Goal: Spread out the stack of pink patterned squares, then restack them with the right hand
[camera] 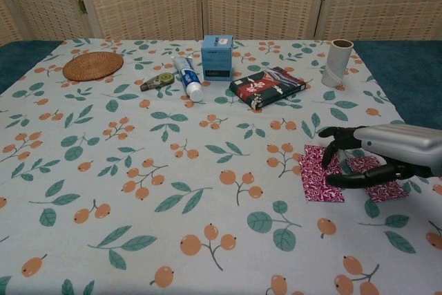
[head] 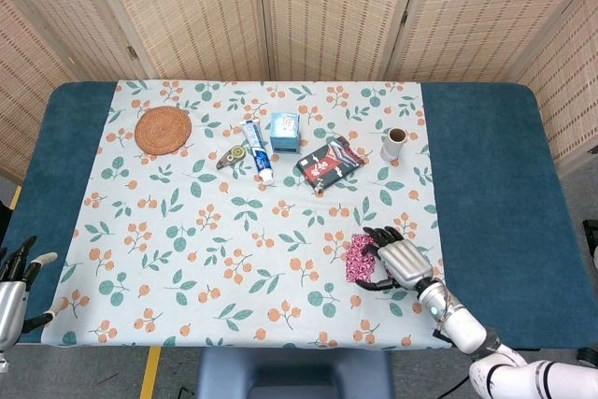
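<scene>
Head view puts your left hand [head: 17, 289] at the table's near left corner, fingers apart, holding nothing. The pink patterned squares [camera: 321, 181] lie flat near the near right edge of the floral tablecloth [camera: 138, 170], your right hand [camera: 376, 157] resting on them, fingers curled loosely; whether it grips one, you cannot tell. They look thin, light and limp: pinch an edge. No containers hold anything.

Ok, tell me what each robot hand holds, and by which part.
Left robot hand: nothing. Right robot hand lies over the pink squares; whether it grips one cannot be told.
</scene>
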`<state>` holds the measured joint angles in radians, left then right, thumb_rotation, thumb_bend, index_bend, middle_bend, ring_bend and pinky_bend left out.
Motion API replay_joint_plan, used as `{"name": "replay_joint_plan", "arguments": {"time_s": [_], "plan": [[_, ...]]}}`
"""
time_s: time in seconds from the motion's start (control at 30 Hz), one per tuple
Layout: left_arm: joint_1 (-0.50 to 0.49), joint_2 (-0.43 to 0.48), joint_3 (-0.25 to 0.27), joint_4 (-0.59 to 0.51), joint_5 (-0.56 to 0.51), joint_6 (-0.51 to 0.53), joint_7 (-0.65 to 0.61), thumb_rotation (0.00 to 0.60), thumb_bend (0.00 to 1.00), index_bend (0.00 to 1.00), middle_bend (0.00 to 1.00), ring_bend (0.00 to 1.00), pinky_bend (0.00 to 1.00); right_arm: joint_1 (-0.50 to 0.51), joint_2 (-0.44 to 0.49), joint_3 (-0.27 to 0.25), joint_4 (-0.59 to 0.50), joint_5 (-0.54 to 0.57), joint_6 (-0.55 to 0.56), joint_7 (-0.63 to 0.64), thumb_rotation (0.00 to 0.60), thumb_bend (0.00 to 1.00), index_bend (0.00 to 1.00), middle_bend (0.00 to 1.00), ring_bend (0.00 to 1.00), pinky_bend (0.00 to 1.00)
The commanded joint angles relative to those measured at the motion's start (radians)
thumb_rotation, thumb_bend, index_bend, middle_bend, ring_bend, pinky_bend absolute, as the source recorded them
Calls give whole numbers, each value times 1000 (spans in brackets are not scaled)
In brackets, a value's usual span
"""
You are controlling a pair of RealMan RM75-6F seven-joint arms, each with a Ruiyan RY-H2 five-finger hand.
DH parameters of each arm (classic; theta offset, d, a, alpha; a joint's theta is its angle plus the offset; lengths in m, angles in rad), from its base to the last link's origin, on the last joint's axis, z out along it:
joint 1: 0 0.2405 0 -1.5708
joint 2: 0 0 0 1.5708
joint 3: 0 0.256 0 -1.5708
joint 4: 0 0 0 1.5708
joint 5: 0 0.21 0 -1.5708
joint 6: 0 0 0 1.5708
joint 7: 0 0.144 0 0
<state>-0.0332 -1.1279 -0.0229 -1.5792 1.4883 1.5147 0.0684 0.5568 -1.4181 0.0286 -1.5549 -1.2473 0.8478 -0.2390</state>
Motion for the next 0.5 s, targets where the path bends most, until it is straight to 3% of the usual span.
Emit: {"name": "replay_joint_plan", "arguments": {"time_s": [0.03, 0.23, 0.5], "plan": [[0, 0, 1, -1, 0, -1, 0, 600, 281, 274, 72, 149, 0, 10, -5, 15, 17, 17, -5, 5, 111, 262, 266, 51, 0, 0], [1, 1, 0, -1, -1, -2, 1, 600, 282, 275, 72, 149, 0, 14, -2, 27, 28, 21, 2, 30, 111, 262, 266, 51, 0, 0], [0, 0, 2, -5, 0, -4, 7, 600, 282, 275, 72, 149, 0, -9, 46, -46, -51, -96, 19, 74, 113, 262, 275, 54, 0, 0]]}}
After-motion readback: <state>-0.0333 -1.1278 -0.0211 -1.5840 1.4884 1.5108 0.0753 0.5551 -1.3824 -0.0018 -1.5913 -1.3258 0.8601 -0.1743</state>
